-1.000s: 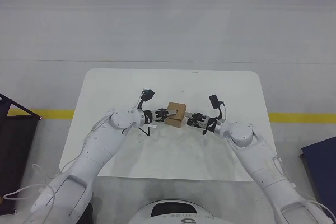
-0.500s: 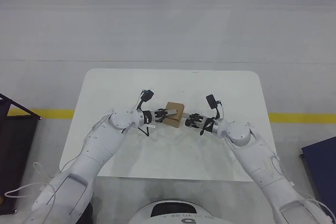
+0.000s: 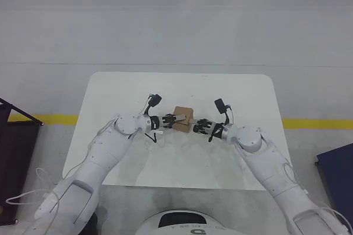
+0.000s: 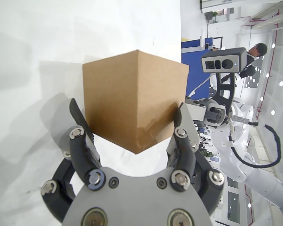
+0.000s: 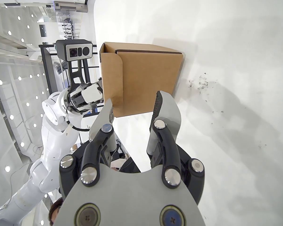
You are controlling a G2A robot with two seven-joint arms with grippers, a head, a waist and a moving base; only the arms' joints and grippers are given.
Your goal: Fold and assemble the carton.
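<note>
A small brown carton (image 3: pixel 183 114) stands near the middle of the white table (image 3: pixel 235 94). My left gripper (image 3: pixel 172 120) is open around it. In the left wrist view its two fingers are beside opposite faces of the carton (image 4: pixel 134 99), with one vertical corner edge facing the camera. My right gripper (image 3: pixel 197 126) is half open on the carton's other side. In the right wrist view its fingertips (image 5: pixel 159 99) sit just in front of the carton (image 5: pixel 146 78). One fingertip is beside a rounded side flap (image 5: pixel 110 76) that lies slightly ajar.
Dark scuff marks (image 5: pixel 200 82) spot the table beside the carton. Off the table, a black frame (image 3: pixel 6 135) stands on the floor at the left and a dark blue panel (image 3: pixel 347 170) at the right. Bare table surrounds the carton.
My right gripper has moved in toward the carton. The carton has shifted slightly away from it.
</note>
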